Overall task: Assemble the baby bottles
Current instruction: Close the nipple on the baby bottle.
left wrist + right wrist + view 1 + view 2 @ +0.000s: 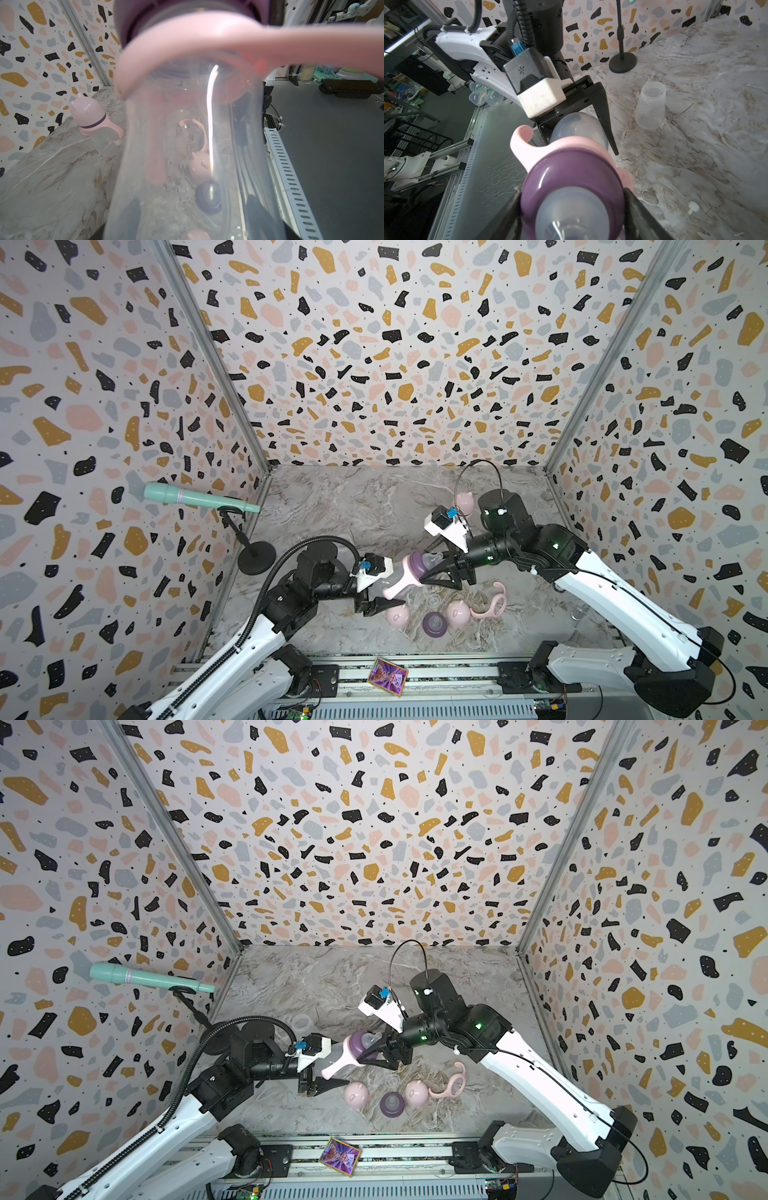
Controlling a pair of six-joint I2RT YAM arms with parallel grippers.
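A clear baby bottle (187,145) hangs tilted in the air between my arms. My left gripper (388,595) is shut on its clear body, and both dark fingers (257,212) show through the plastic. A pink handled collar (395,587) sits at its neck. My right gripper (424,569) is shut on the purple teat ring (571,172) on top of that collar, with fingers (639,216) on both sides. Below lie two pink caps (398,616) (458,611), a purple teat ring (435,623) and a pink collar (492,601). An empty clear bottle (651,106) stands at the left.
A capped, assembled bottle (93,118) stands at the back, mostly behind my right wrist in both top views. A teal microphone (199,497) on a black stand (256,558) occupies the left rear corner. A colourful card (387,676) lies on the front rail. Patterned walls enclose three sides.
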